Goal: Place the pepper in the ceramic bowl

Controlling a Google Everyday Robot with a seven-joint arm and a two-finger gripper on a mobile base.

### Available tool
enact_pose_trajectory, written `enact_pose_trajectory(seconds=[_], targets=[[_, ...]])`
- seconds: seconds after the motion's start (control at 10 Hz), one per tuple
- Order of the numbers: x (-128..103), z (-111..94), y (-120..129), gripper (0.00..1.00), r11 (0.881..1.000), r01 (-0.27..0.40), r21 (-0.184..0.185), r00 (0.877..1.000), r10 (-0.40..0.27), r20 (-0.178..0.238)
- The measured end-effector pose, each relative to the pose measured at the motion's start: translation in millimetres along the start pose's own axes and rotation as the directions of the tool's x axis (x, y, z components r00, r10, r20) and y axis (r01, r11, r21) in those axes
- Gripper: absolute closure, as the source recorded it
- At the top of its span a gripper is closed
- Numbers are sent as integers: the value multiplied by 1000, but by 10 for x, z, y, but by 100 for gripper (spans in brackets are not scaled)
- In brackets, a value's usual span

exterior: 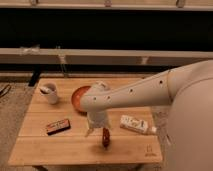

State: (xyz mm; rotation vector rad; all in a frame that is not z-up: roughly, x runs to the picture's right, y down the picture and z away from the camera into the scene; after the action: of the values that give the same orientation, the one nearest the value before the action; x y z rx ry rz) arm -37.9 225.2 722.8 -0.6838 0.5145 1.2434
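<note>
Hovering low over the counter [40,146], your end effector [97,129] sits just beside the pepper [105,137], near the front edge; it is spread open; step in hand looks like the approach to grasp; pepper's long axis runs front to back, stem end unclear; next move: centre above it, close across its narrow width, then lift toward the ceramic bowl [77,97] behind.

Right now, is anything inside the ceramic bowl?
The ceramic bowl's visible left part looks empty; the arm covers its right side. The pepper lies on the table, by the gripper.
</note>
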Motion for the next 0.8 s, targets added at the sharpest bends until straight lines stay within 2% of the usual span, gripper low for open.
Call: enact_pose_trajectory(seconds=[0.3,0.5,0.8], targets=[[86,293,-48,20,997,-67,-35,996,65,-62],[119,436,-148,20,991,-125,-47,988,120,-96],[138,593,-259,20,982,-178,-59,977,170,-126]])
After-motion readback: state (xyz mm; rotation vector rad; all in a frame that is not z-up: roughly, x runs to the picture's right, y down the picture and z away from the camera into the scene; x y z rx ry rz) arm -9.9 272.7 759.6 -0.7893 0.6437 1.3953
